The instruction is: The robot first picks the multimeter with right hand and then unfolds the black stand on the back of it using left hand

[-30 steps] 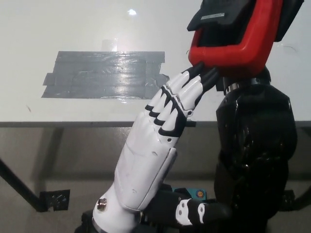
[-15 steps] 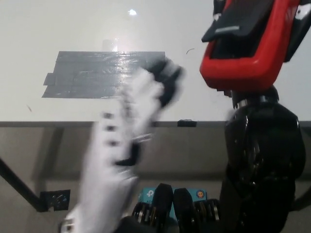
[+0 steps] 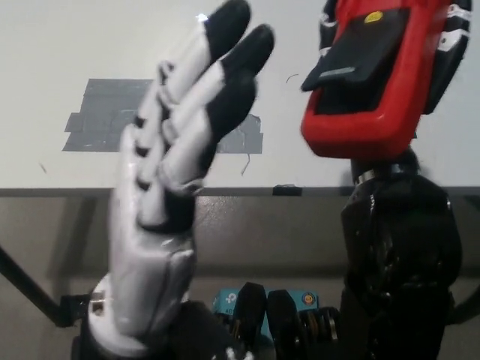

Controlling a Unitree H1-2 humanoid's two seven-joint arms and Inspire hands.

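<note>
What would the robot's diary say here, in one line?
right hand: holds red multimeter up, back showing | black stand: partly out | white left hand: open, raised beside it, apart

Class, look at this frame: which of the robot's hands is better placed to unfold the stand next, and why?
The left hand: it is free, fingers extended, raised beside the multimeter. The right hand is occupied holding the multimeter with its black stand facing the camera.
</note>
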